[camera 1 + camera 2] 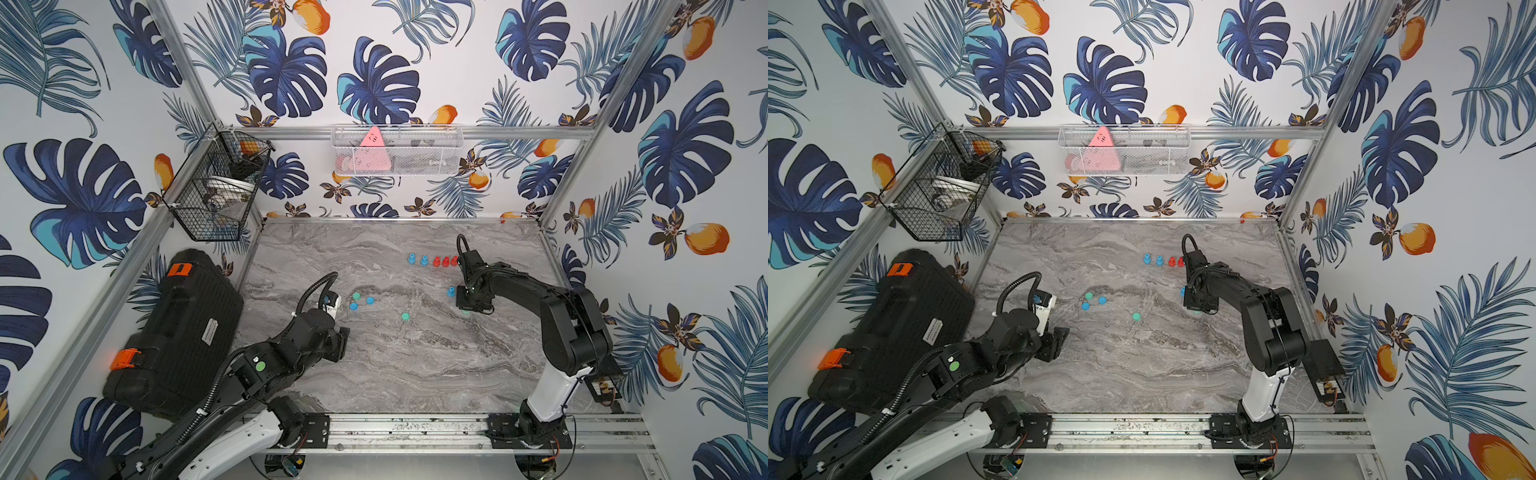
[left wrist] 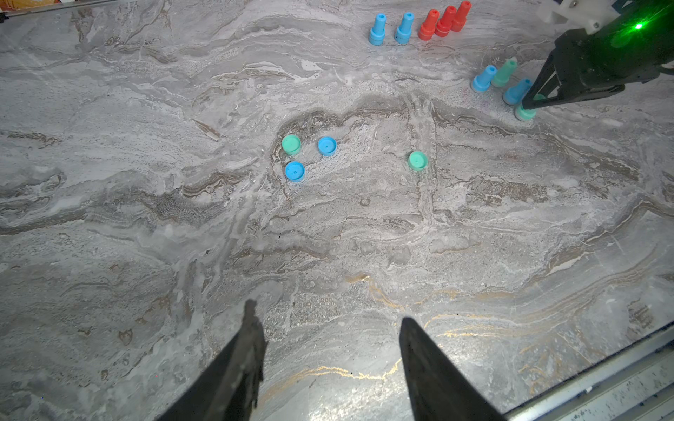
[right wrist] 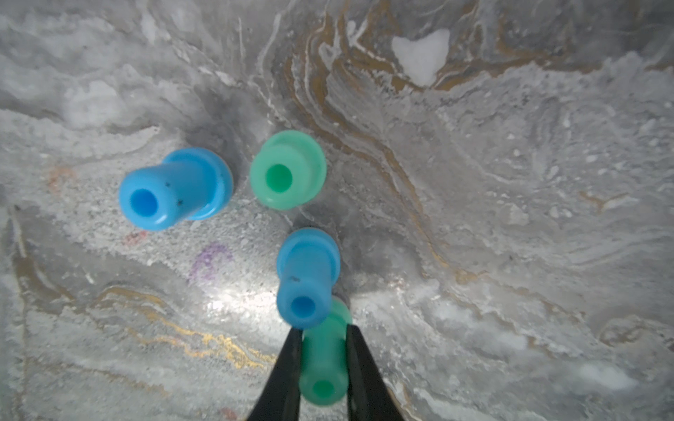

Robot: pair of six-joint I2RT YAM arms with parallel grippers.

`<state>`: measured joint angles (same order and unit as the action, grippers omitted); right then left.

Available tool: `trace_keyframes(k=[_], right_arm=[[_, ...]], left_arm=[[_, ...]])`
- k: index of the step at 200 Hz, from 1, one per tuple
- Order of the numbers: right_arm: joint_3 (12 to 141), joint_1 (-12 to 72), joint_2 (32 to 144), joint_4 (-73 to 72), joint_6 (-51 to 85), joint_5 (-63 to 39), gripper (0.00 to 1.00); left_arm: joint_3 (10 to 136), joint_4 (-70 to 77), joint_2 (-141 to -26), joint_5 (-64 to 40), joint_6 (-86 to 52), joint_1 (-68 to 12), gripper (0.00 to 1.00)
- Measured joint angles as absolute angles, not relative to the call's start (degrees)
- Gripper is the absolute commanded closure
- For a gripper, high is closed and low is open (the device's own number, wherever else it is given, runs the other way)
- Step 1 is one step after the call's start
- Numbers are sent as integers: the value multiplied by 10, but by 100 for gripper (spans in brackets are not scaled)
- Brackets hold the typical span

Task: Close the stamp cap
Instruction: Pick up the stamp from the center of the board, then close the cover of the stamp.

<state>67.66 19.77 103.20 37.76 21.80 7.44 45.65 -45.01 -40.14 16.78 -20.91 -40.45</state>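
Overhead stereo pair, two wrist views

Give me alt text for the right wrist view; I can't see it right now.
The right claw is shut on the stem of an upright green plastic stamp on the grey marble tabletop. A blue plastic stamp stands just beyond it, with a second green stamp and a second blue stamp farther on.
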Motion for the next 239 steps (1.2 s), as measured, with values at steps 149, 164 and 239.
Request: trace_keyframes(k=[149, 164, 239], right_arm=[[778, 382, 1028, 432, 255, 105, 81], [802, 403, 1051, 434, 258, 106, 81], [887, 454, 1148, 446, 263, 99, 82]], left_arm=[[456, -450, -399, 168, -209, -404, 36], [456, -450, -398, 168, -209, -404, 36], [456, -450, -397, 168, -209, -404, 36]])
